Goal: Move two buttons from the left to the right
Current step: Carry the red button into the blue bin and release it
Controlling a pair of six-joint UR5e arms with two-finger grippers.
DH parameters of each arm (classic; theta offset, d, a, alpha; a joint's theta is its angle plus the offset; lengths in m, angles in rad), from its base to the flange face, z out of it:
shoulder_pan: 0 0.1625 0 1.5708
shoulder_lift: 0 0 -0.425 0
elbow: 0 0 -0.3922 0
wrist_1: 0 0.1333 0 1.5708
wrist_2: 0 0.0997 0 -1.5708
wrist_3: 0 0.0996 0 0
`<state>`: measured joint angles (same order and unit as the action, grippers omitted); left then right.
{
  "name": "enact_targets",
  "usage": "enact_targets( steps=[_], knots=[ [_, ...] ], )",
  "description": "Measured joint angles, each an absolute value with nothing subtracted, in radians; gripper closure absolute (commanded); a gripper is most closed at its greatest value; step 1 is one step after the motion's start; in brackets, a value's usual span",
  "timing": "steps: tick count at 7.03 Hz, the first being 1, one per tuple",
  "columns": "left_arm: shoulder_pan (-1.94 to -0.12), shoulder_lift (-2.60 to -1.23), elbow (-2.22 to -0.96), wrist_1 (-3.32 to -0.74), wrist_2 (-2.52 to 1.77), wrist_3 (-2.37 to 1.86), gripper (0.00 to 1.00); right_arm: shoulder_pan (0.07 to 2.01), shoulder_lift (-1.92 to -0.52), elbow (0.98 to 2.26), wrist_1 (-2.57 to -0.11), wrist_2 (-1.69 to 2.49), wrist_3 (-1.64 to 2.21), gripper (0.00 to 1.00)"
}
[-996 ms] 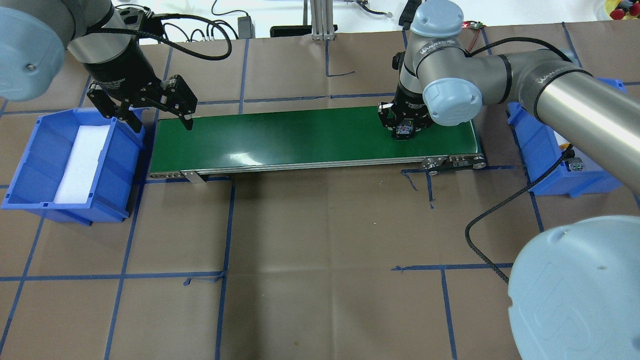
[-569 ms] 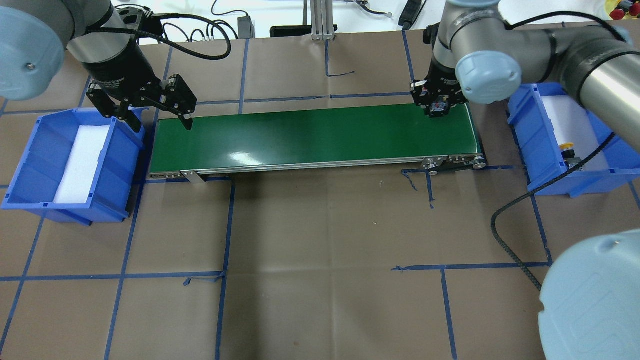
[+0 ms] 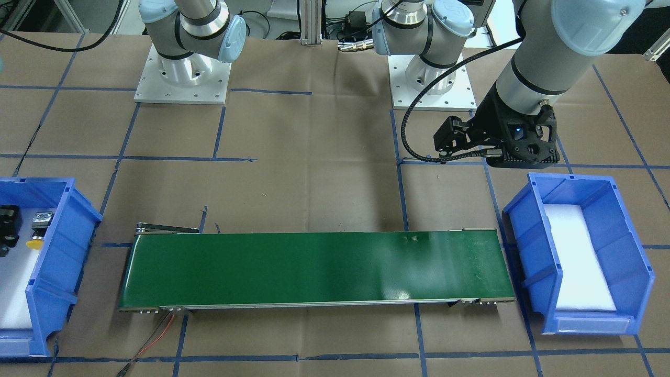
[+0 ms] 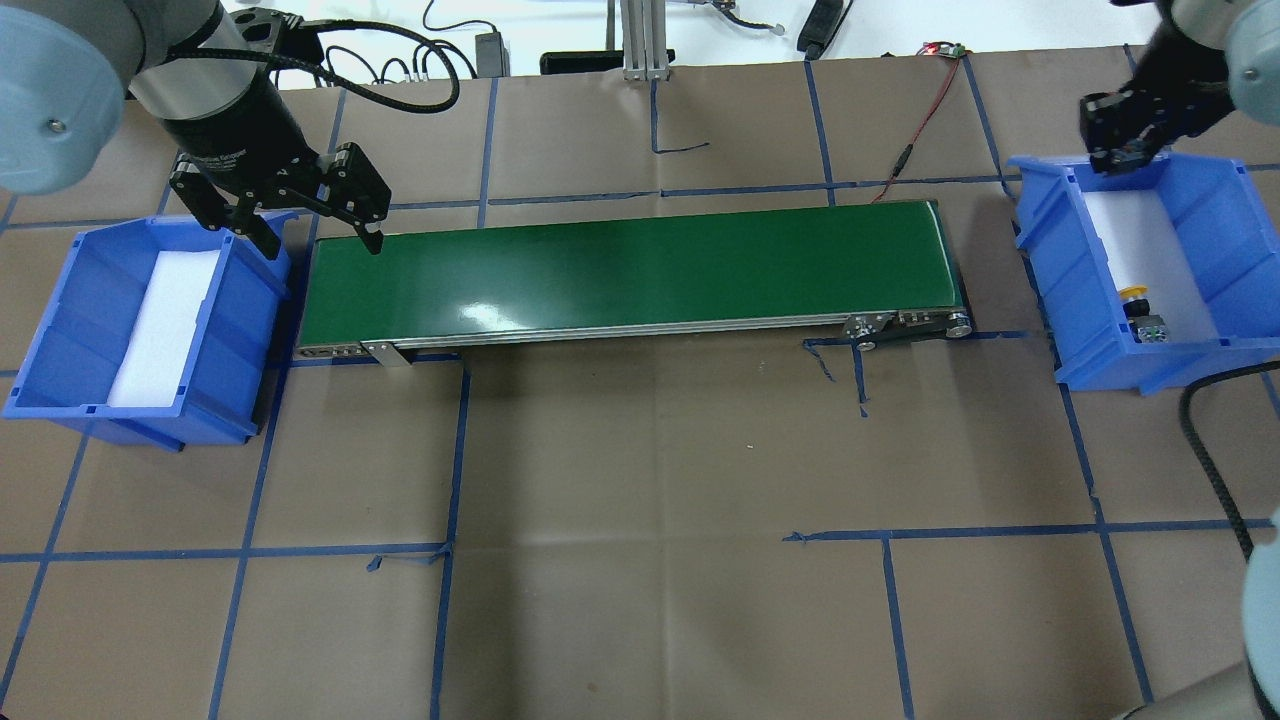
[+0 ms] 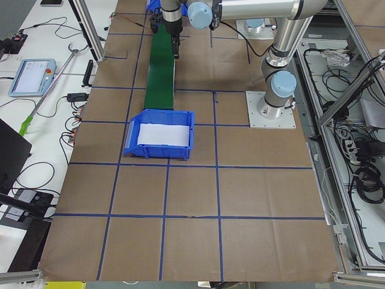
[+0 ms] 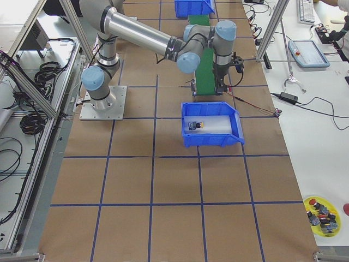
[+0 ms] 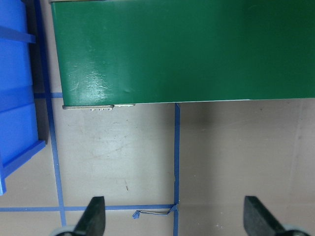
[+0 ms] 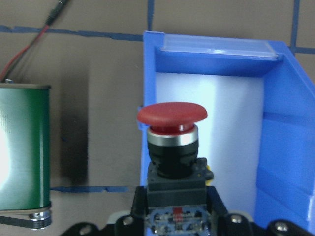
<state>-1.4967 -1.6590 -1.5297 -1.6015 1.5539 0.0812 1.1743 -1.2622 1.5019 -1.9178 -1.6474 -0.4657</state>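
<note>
My right gripper (image 4: 1122, 158) is shut on the red button (image 8: 172, 118), gripping its black body with the cap pointing sideways. It hangs over the far end of the right blue bin (image 4: 1040, 250), above the bin's wall and white foam in the right wrist view. The yellow button (image 4: 1136, 296) lies on its side on the foam near the bin's front end; it also shows in the exterior front-facing view (image 3: 35, 242). My left gripper (image 4: 322, 240) is open and empty above the left end of the green conveyor belt (image 4: 620, 270).
The left blue bin (image 4: 250, 330) holds only a white foam pad. A red wire (image 4: 915, 130) runs from the belt's far right corner to the table's back edge. Blue tape lines cross the brown table in front of the belt.
My right gripper has carried the red button off the belt's right end, rightward and back, to over the right bin. My left gripper has hardly moved.
</note>
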Motion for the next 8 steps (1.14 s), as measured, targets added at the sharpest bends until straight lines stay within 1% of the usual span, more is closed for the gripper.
enact_targets(
  steps=[2,5,6,7,8],
  knots=[
    [-1.498,-1.660,-1.527,-1.601,1.562,0.081,0.00,1.097,-1.190,1.501,-1.960,-1.627,-0.598,0.95],
    [-1.508,-1.663,-1.533,-1.599,1.589,0.076,0.00,1.082,-1.065,1.512,-2.069,-1.615,-0.625,0.94],
    [-1.510,-1.660,-1.532,-1.598,1.588,0.076,0.00,1.082,-1.037,1.515,-2.085,-1.615,-0.624,0.94],
    [-1.511,-1.656,-1.534,-1.596,1.585,0.076,0.00,1.081,-1.016,1.516,-2.090,-1.616,-0.622,0.90],
    [-1.515,-1.651,-1.539,-1.593,1.583,0.071,0.00,1.081,-1.003,1.518,-2.089,-1.617,-0.619,0.49]
  ],
)
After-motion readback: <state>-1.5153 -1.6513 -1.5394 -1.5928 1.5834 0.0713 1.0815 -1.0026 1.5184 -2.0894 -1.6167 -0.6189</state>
